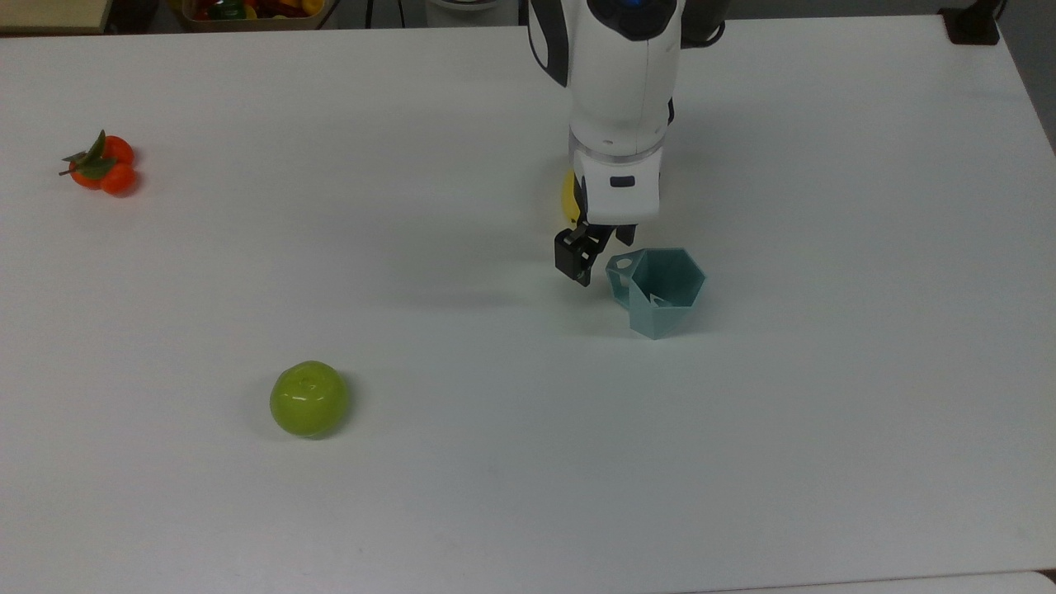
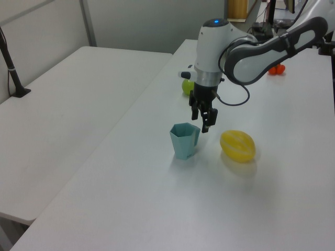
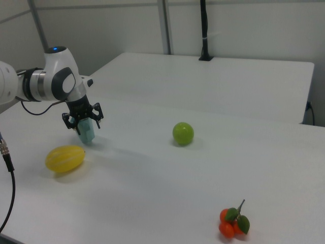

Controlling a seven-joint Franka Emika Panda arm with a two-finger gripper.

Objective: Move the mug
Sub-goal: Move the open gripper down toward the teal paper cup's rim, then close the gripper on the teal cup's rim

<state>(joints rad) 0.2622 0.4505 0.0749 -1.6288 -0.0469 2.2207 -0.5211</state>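
Note:
The mug (image 1: 662,295) is pale teal with faceted sides. It stands upright on the white table (image 1: 462,495), its handle toward the top view's left. My gripper (image 1: 601,254) is open and hangs just above the handle side of the mug, with nothing between its fingers. In the left view the gripper (image 2: 201,119) sits above the right edge of the mug (image 2: 183,141). From the right view the gripper (image 3: 82,123) is in front of the mug (image 3: 89,135) and covers part of it.
A yellow melon (image 2: 237,145) lies close beside the mug, mostly behind the arm in the top view. A green apple (image 1: 308,398) sits toward the top view's lower left. Small oranges with leaves (image 1: 101,162) lie at the top view's far left.

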